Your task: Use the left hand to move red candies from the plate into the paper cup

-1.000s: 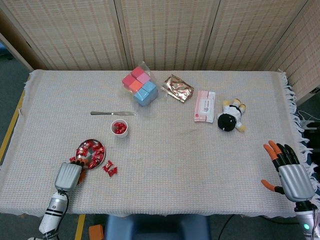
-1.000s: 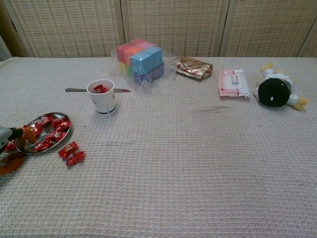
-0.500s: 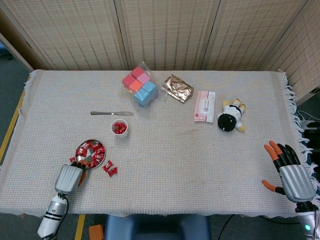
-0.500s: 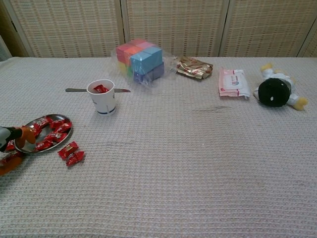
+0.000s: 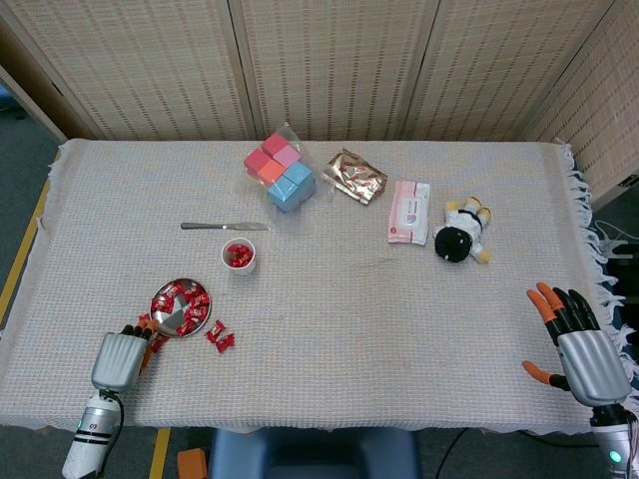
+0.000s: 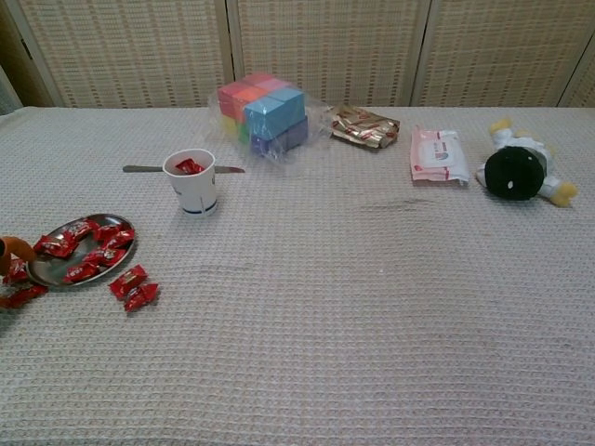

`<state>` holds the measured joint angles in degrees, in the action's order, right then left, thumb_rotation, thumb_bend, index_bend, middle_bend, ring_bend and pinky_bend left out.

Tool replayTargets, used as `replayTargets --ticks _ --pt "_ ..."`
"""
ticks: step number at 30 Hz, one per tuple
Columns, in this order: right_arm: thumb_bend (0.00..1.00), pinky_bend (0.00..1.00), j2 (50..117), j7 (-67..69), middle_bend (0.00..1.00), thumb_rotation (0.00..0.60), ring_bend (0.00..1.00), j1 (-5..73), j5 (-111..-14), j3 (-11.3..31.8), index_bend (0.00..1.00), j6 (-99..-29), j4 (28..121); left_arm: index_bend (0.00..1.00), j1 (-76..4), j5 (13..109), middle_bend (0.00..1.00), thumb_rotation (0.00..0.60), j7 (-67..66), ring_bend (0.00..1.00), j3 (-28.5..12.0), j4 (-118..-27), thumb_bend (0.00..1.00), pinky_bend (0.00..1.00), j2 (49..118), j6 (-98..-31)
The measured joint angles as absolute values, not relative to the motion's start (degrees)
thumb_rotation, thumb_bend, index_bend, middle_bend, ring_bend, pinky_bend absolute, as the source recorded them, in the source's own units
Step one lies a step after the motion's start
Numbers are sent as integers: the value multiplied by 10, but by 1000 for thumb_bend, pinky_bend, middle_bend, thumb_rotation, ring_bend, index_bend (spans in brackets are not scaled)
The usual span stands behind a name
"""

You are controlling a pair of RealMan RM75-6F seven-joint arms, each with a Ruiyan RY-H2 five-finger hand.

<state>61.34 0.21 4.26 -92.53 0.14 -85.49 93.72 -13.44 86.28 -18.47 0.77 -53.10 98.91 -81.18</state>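
The metal plate (image 5: 166,317) (image 6: 37,274) holds several red candies (image 5: 186,299) (image 6: 98,249) at the near left of the table. A few more red candies (image 5: 219,336) (image 6: 134,285) lie on the cloth to its right, and others (image 6: 16,295) to its left. The white paper cup (image 5: 239,257) (image 6: 191,186) stands behind the plate with red candy inside. My left hand (image 5: 118,357) sits just off the plate's near-left rim, fingers pointing at it and holding nothing I can see; only an orange fingertip (image 6: 9,248) shows in the chest view. My right hand (image 5: 576,344) rests open at the far right.
A butter knife (image 5: 224,227) lies behind the cup. Further back are bagged coloured blocks (image 5: 281,171), a foil snack packet (image 5: 354,177), a pink wipes pack (image 5: 408,212) and a plush penguin (image 5: 460,235). The table's front edge runs just below my left hand.
My left hand has drawn back toward me and to the left, off the plate's rim. The plate shifted slightly. The right hand has not moved.
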Motion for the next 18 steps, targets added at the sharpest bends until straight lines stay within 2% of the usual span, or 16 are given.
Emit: replayTargets --ticks 5,18 --pt "41 0 615 3 0 600 0 42 -926 2 0 -857 936 126 -145 860 313 600 -186 496 8 -563 394 1000 976 -780" --pt "41 0 615 3 0 600 0 43 -919 5 0 -853 934 103 -183 873 302 600 -200 489 -1 -588 396 1000 981 -743"
